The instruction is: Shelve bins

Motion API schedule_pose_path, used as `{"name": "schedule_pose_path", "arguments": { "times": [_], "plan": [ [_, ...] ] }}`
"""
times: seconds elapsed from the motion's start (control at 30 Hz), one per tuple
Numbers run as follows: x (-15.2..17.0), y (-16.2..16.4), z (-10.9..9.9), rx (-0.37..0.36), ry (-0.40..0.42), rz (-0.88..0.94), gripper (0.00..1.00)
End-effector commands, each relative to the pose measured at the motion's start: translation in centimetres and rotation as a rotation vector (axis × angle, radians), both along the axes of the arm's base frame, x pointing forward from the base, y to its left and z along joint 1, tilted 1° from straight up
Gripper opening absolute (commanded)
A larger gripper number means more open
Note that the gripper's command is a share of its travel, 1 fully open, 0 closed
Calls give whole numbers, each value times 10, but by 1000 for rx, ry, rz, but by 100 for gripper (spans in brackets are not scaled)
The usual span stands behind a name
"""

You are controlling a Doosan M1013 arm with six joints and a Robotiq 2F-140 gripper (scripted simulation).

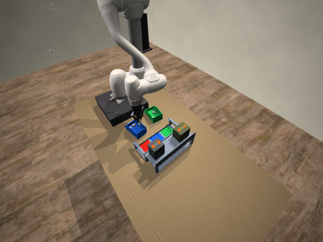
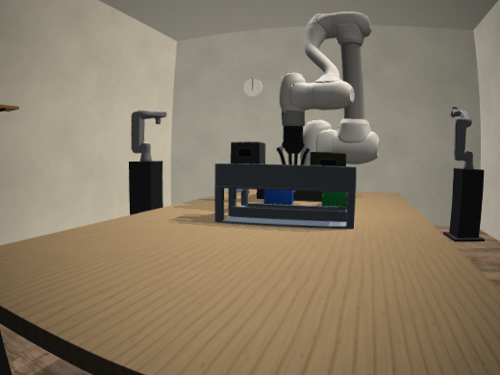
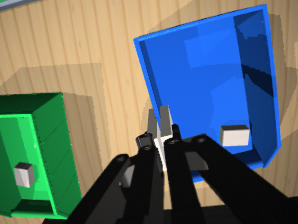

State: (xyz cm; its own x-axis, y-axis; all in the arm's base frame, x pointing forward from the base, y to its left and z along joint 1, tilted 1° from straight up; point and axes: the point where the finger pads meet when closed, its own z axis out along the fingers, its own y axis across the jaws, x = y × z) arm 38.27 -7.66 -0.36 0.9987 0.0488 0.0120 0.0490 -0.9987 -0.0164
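The blue bin stands on the table beside the shelf, with a small grey part inside. It also shows in the exterior view, seen through the shelf. My gripper points straight down and is shut on the blue bin's side wall, one finger inside and one outside. The green bin stands behind it, apart, and holds a grey part. On the shelf's lower board are a red mark, a blue mark and a green mark.
Two dark boxes sit on the shelf's top board. The arm's black base is just behind the bins. Two small robot arms on black pedestals stand at the room's sides.
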Motion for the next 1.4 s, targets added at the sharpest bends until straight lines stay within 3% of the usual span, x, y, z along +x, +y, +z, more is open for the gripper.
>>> {"name": "schedule_pose_path", "arguments": {
  "times": [0.0,1.37],
  "plan": [
    [0,0,1,0,0,0,10],
    [0,-1,40,0,0,0,10]
  ]
}}
